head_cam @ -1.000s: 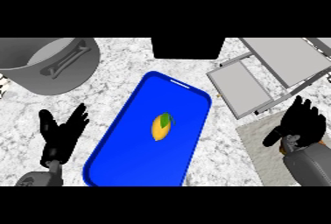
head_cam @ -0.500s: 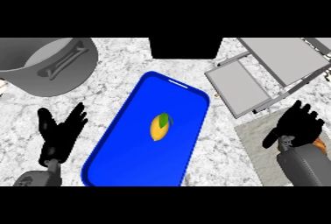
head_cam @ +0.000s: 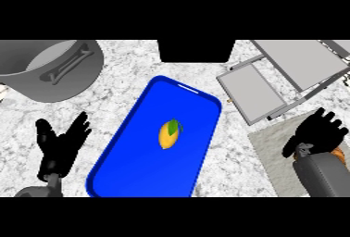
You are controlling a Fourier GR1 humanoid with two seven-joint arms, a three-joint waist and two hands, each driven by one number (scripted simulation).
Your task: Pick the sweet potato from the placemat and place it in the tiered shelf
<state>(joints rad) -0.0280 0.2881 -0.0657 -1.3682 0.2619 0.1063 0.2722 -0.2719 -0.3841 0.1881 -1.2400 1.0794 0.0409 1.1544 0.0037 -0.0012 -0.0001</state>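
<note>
The counter point(head_cam: 130, 97) carries everything. Its largest item is a blue tray point(head_cam: 137, 171), lying well to the left of the right robot hand point(head_cam: 318, 134). The grey tiered shelf point(head_cam: 256, 90) stands just ahead of that robot hand and a little to its left. A grey pot point(head_cam: 41, 85) sits ahead of the left robot hand point(head_cam: 63, 143), which rests open with fingers up at the lower left.

The grey placemat point(head_cam: 270, 143) lies under the right robot hand. Only an orange sliver shows there, tucked against the wrist on its right side, and this is probably the sweet potato point(head_cam: 338, 152). The robot hand covers most of it, so it cannot be told whether the hand is closed round it or only hovering above.

The main risk is a blind grasp. With the target hidden beneath the palm, the hand could close beside it and nudge it off the placemat. A second risk is a mix-up, because the yellow fruit with a green leaf point(head_cam: 169, 134) on the tray is far easier to see and could be taken for the target. Finally, the shelf is near, so a lift that stays low could catch its front edge.
</note>
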